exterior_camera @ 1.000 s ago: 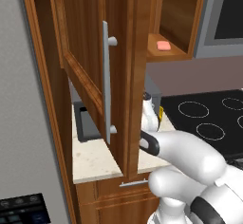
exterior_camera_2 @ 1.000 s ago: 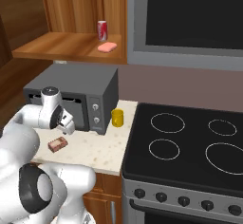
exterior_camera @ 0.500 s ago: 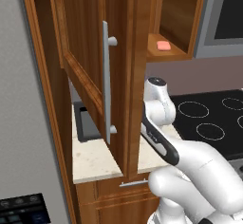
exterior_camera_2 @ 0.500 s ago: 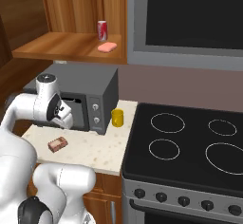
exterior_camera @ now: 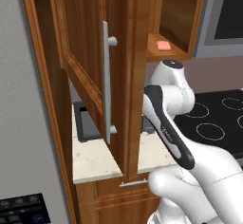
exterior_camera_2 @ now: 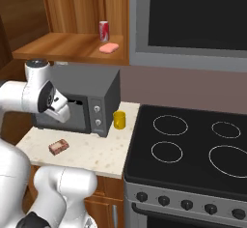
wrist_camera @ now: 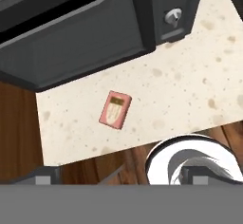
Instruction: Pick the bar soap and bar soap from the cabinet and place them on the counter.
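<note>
While one bar soap already lies near the worktop's front left corner, the second bar soap waits at the cabinet shelf's right end; the end effector, probably empty, stands released.

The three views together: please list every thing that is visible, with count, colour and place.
bar soap: one, salmon-pink, on cabinet shelf, beside can.
bar soap: one, pink, lying on counter before microwave.
cabinet: one, reddish-brown, above counter, door open.
counter: one, beige speckled, left of stovetop.
can: one, red, on shelf.
microwave: one, dark grey, on counter.
yellow object: one, right of microwave.
stovetop: one, black, beside counter.
tool: one, open.
</note>
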